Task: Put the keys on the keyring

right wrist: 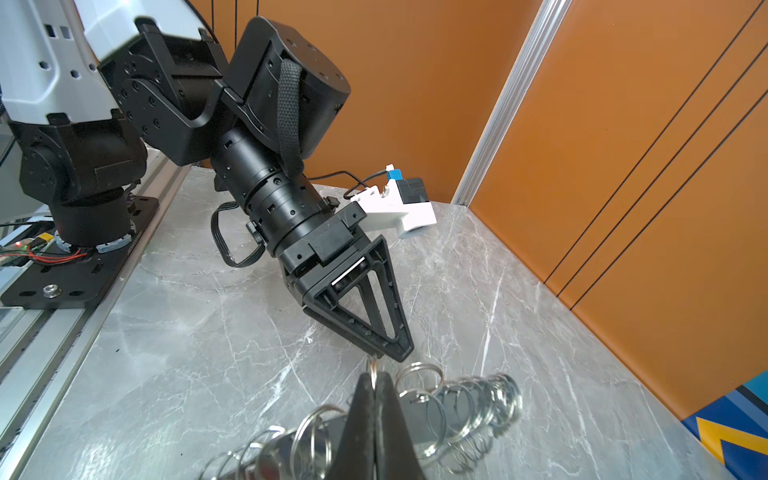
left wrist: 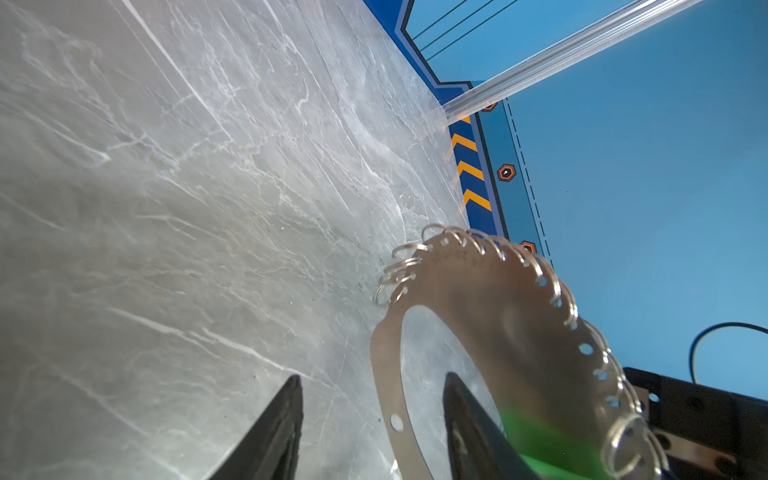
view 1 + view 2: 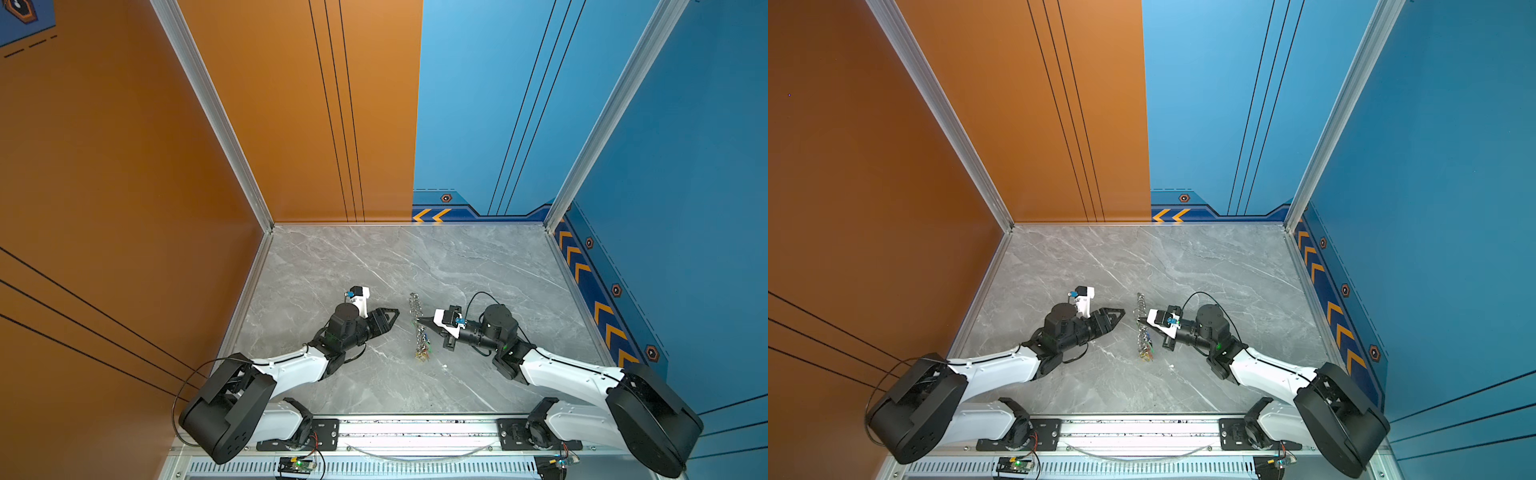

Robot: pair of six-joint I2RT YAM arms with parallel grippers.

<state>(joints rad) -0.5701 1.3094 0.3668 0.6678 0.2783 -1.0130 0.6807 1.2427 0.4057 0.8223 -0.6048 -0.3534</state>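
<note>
Grey, marble-veined table [image 3: 332, 257] is seen in both top views, closed in by an orange wall [image 3: 124, 166] on the left and a blue wall [image 3: 685, 166] on the right. On the left, the left tool [image 3: 395, 313] is held low over the table, its tip pointed at the keyring and set just apart from it. Its fingers [image 2: 291, 419] are shown spread in the left wrist view, with part of the keyring in view between them. Nothing is gripped.

At the middle, the keyring [image 3: 415, 307] is stood on edge and appears from above as a chain-like line of silver rings running away from the robot. Whether its lower edge is rested on the table cannot be told. The keys [image 3: 424, 355], a small cluster of coloured tags, are gathered at its near end; whether they are hooked on is too small to tell.

On the right, the right tool [image 3: 419, 321] is pressed together on the keyring at about mid-length. In the right wrist view the thin rim is pinched between the black fingers, with silver rings fanned to either side.
</note>
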